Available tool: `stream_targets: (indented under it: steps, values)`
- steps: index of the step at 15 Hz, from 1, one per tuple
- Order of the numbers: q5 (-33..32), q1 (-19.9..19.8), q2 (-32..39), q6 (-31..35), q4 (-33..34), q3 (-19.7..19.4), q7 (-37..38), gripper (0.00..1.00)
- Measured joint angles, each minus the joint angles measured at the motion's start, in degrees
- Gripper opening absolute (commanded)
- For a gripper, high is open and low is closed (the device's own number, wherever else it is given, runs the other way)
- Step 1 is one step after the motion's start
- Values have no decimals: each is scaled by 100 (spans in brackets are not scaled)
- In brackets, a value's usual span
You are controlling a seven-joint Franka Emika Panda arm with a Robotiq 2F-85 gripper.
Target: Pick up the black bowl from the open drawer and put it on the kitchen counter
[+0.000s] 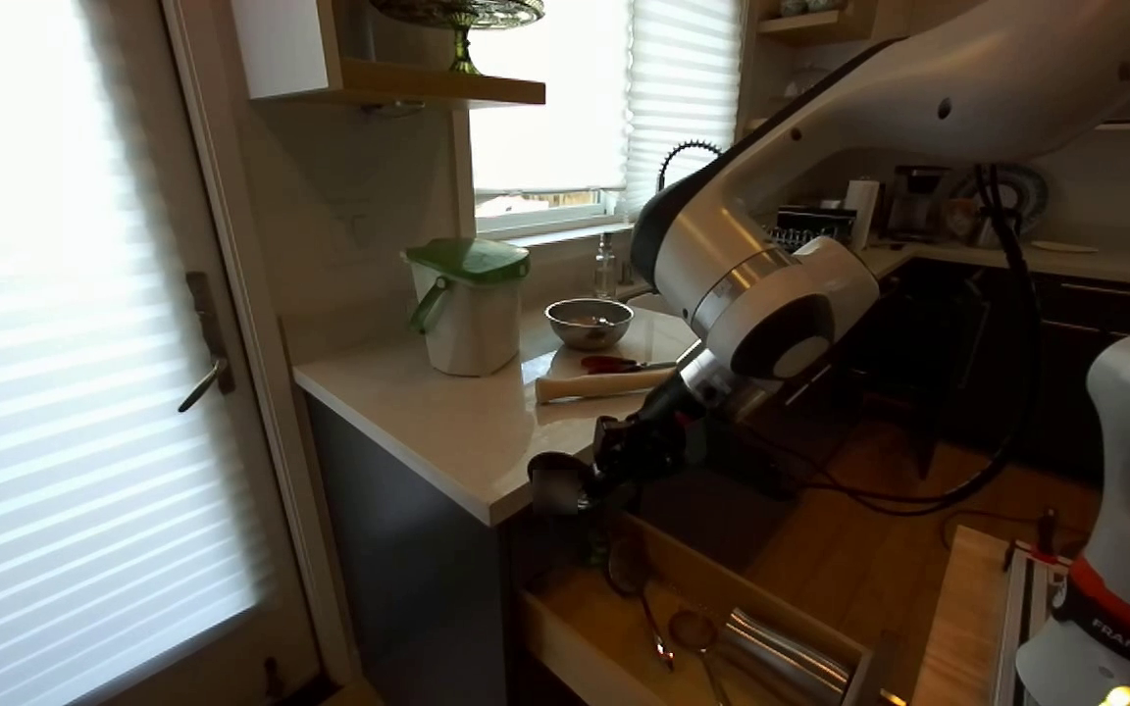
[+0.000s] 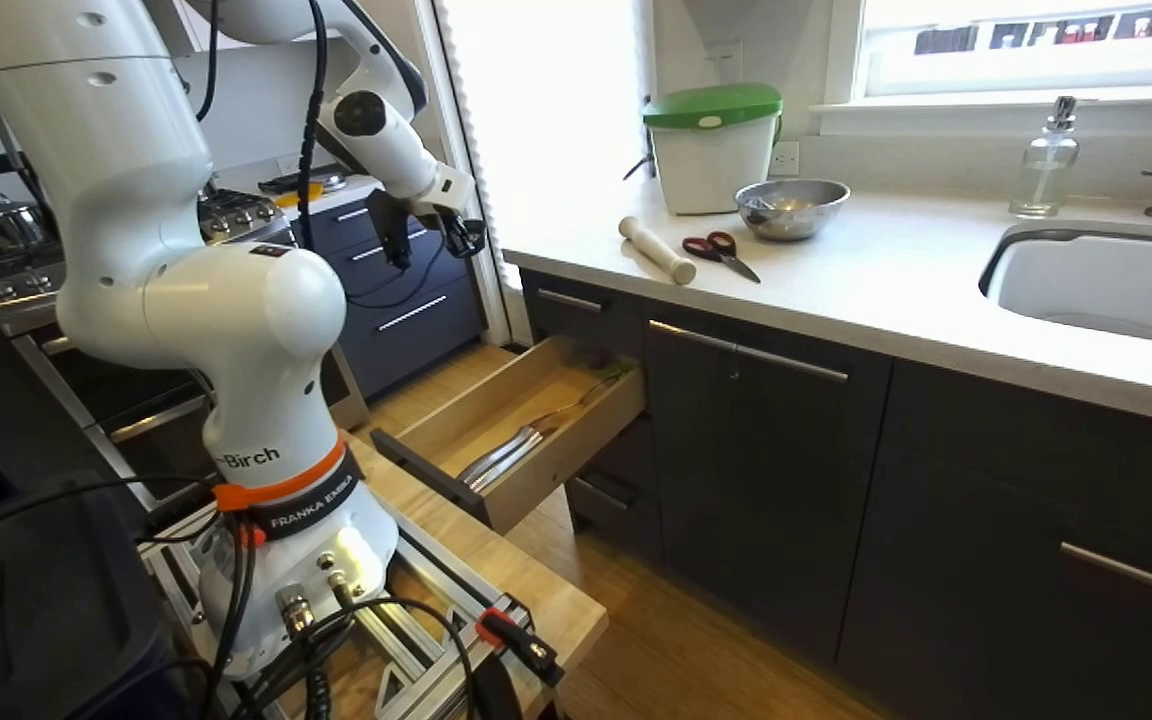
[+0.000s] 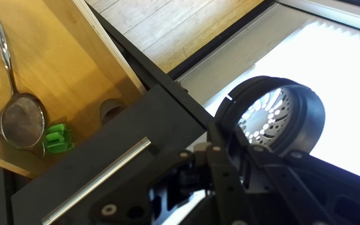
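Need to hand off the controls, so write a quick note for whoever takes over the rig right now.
Gripper: closed on the rim of the black bowl.
Things: bowl in the air near the corner of the kitchen counter; open drawer pulled out, a strainer inside.
Done: bowl gripped and out of the drawer.
Left: bring it over the counter, lower and release it clear of the rolling pin and scissors.

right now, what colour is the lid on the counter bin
The lid is green, clearest in an exterior view.
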Motion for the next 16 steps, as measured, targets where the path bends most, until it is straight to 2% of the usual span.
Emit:
stream_targets:
  steps: [6, 12, 14, 16]
  values:
    - [11, -111, -5, 69, 252, -97, 221, 3]
    - [41, -341, 53, 242, 556, -284, 796, 3]
    - [-446, -557, 135, 485, 686, -133, 1527, 3]
    - [-379, -638, 282, 815, 915, -118, 1686, 3]
